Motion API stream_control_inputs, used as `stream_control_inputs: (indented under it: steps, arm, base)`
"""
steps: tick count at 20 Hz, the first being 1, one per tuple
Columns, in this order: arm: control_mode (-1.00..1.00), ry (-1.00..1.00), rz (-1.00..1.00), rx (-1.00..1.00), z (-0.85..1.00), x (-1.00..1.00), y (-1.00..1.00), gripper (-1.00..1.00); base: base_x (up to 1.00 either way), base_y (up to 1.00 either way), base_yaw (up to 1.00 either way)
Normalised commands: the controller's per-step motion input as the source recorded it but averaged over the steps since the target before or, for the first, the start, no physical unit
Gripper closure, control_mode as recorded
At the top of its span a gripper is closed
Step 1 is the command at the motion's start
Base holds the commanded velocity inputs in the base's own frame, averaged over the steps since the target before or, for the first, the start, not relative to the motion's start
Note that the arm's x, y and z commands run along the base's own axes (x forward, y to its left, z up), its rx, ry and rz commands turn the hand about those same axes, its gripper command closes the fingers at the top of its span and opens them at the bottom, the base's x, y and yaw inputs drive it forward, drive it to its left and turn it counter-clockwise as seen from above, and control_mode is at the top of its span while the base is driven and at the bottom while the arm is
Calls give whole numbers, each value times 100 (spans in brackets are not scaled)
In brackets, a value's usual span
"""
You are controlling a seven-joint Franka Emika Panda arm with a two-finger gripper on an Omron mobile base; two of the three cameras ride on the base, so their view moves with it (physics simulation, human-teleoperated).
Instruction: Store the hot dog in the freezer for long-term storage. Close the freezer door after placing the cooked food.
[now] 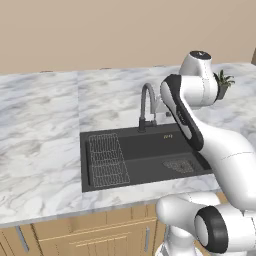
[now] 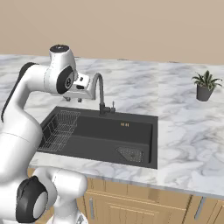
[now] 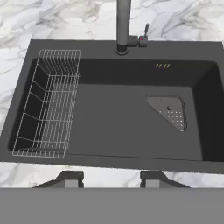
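- The gripper (image 3: pixel 111 178) hangs above the black sink (image 3: pixel 118 120), looking straight down into it; its two dark fingertips (image 3: pixel 69 178) stand apart with a clear gap and nothing between them, so the hand is partly open and empty.
- In the right base view the gripper (image 2: pixel 73 99) sits at the end of the white arm (image 2: pixel 33 83), above the sink's left rear corner and just left of the tap.
- The hot dog, the freezer and the freezer door cannot be placed from these views; the robot faces the sink counter.
- The sink (image 1: pixel 145 155) is a dark rectangular basin set into the marble counter (image 1: pixel 40 130), its floor bare.
- A wire rack (image 3: pixel 48 105) hangs along the left side of the basin, from its front and back rims; it also shows in the left base view (image 1: pixel 106 160) and the right base view (image 2: pixel 59 129).
- A triangular perforated drain cover (image 3: pixel 168 111) lies flat on the basin floor toward the right, well apart from the rack.
- A dark curved tap (image 1: pixel 147 107) rises from the back rim of the sink, near the middle, with a small lever beside its base (image 3: pixel 143 39).
- A small potted plant (image 2: pixel 204 86) stands upright on the counter, well to the right of the sink, near the beige wall (image 2: pixel 131 26).
- Wooden cabinet fronts (image 2: pixel 140 205) with slim metal handles run below the counter edge.
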Motion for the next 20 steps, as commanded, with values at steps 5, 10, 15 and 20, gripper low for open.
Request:
stream_control_inputs:
  steps: [5,10,15,20]
  arm:
    - [100,0,0,0,0,0,0,-100]
    - [100,0,0,0,0,0,0,-100]
    - [100,0,0,0,0,0,0,-100]
    - [100,0,0,0,0,0,0,-100]
  base:
    - [-11,0,0]
    - [-21,4,0]
    - [-33,52,-1]
    - [-49,66,0]
